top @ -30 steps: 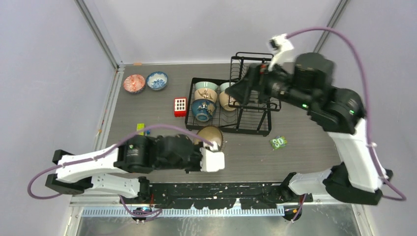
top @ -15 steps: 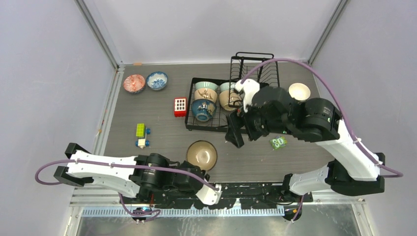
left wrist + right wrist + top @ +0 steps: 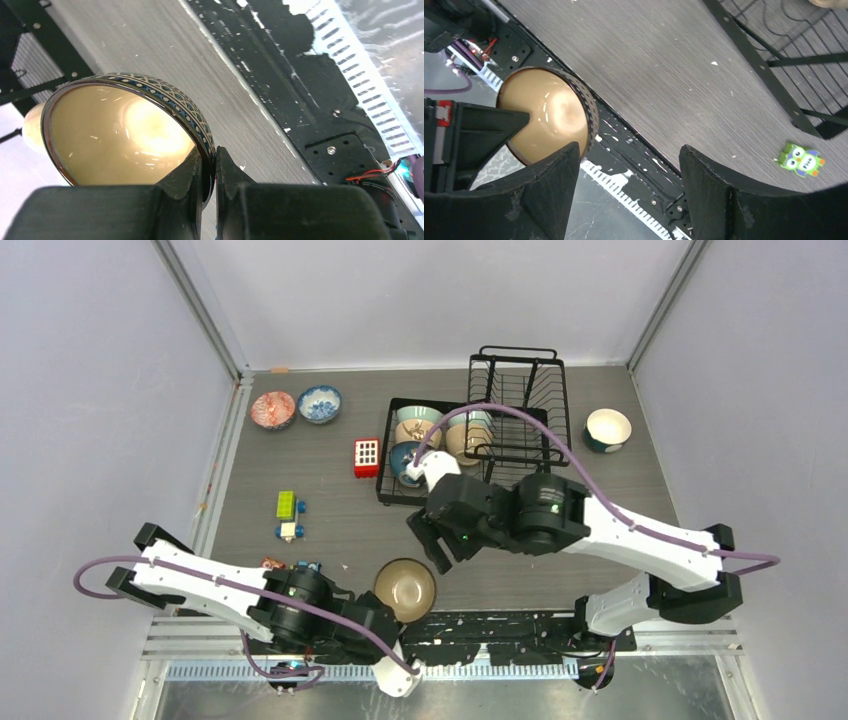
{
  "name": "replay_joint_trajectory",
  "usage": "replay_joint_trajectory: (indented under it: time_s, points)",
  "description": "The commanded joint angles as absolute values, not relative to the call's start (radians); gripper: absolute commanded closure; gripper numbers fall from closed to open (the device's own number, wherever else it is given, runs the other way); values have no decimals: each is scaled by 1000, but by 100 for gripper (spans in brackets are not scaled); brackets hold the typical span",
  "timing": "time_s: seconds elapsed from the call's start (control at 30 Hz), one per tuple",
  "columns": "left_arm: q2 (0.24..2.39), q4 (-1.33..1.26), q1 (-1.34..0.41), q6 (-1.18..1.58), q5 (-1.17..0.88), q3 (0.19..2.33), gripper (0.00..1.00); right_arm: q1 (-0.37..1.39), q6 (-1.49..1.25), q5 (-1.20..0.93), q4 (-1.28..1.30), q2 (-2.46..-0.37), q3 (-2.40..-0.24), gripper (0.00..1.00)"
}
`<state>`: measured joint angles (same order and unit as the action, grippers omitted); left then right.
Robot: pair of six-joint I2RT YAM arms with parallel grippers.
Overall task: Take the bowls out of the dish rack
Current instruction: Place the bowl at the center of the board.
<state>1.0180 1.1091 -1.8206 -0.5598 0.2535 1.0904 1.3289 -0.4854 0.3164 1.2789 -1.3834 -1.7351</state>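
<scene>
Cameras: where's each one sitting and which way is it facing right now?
Top external: fixed above, behind the bases, looking down on the table; both arms show, plus the dish rack.
Left wrist: looks along the left gripper, shut on the brown bowl at its rim; its fingers show.
Right wrist: looks down at the table's near edge through the open right gripper; both fingers show.
Shared: all three see that bowl.

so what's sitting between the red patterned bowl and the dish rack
The blue-and-white bowl, right beside the red patterned bowl; from there to the dish rack there's just the red block with the white top. The top view shows it.
</scene>
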Motion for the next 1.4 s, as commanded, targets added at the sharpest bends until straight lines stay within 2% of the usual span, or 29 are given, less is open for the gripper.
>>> replay_joint_trajectory:
  time_s: [0.0,0.4,0.6,0.97,1.37]
  points:
    - [998,1092,-1888,-584,281,1073,100,1389,-496,323,1170,-1441,-1753,24]
    - [1014,1068,-1940,-630,332,1042,100,1422,-507,274,1128,-1526,-1702,43]
    - [1011,1075,-1942,-603,296,1048,100,1445,-486,267,1151,-1565,-1714,48]
    - [974,1048,-1942,-572,285,1028,100,1461,-509,253,1155,-1562,-1626,50]
    - [963,1022,-1943,-558,271,1014,100,1462,-532,272,1137,-1569,-1604,59]
